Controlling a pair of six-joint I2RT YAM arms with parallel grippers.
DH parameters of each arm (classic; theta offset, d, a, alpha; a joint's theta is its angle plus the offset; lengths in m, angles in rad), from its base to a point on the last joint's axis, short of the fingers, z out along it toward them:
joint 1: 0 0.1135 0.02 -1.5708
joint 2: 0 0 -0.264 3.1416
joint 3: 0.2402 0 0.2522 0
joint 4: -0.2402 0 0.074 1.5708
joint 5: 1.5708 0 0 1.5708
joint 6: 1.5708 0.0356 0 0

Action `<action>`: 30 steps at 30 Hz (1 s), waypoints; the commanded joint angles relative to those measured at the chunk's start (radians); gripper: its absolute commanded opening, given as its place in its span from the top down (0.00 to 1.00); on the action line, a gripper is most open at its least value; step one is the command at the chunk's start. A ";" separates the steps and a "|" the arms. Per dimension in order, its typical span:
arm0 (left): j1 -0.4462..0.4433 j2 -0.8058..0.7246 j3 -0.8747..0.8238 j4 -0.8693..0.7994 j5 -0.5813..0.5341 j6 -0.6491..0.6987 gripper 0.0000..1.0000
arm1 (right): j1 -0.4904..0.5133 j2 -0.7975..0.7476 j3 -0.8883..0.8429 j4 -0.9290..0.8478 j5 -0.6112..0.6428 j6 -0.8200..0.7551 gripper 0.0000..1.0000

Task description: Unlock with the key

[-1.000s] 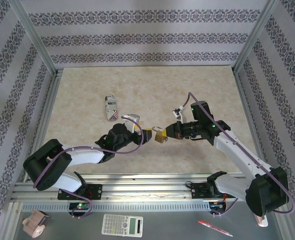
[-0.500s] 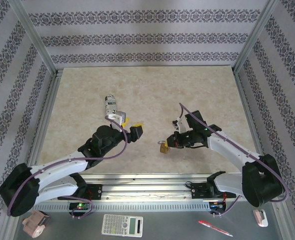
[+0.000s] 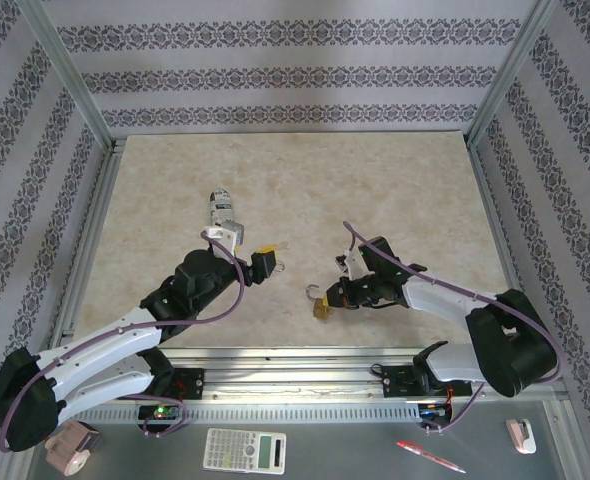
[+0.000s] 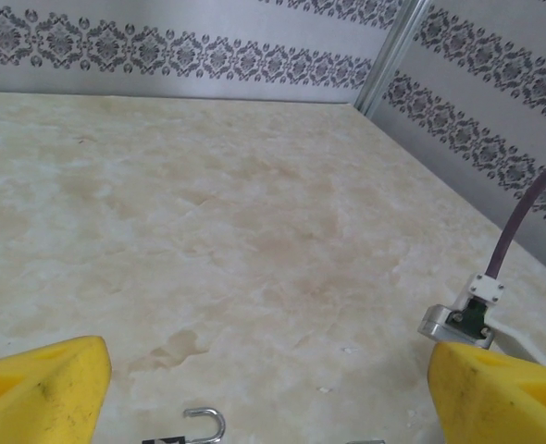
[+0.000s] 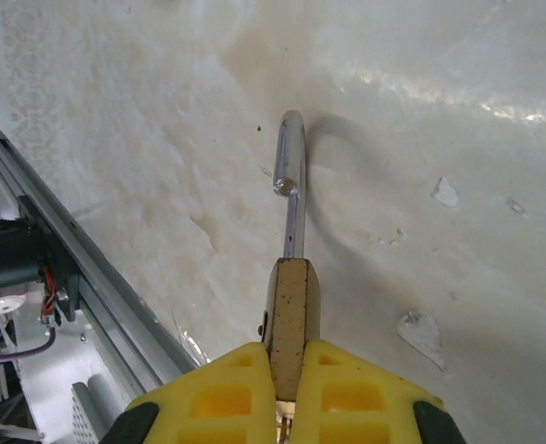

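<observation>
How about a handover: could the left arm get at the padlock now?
Probably yes: the left gripper is open and near the padlock, a small black padlock on the table between them; the right gripper pinches only the key in the brass one, leaving the hook free.

Robot lab test cell: aluminium frame (image 3: 295,383), marbled tabletop (image 3: 375,180) (damask-papered panels (image 3: 295,70) all round).

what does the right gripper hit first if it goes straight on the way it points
Probably the tabletop: the brass padlock it holds by the key leads with its open shackle, seemingly near the surface; depth is unclear.
</observation>
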 commanded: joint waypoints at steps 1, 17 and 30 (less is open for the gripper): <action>0.021 0.004 0.042 -0.022 -0.002 0.032 0.11 | -0.013 0.043 -0.018 0.065 -0.014 0.038 1.00; 0.093 -0.090 0.079 -0.162 -0.003 0.042 0.09 | -0.154 0.088 0.059 -0.065 -0.003 -0.021 0.45; 0.505 -0.133 -0.059 -0.044 -0.203 0.194 0.00 | -0.168 -0.354 0.046 0.049 0.825 -0.294 0.02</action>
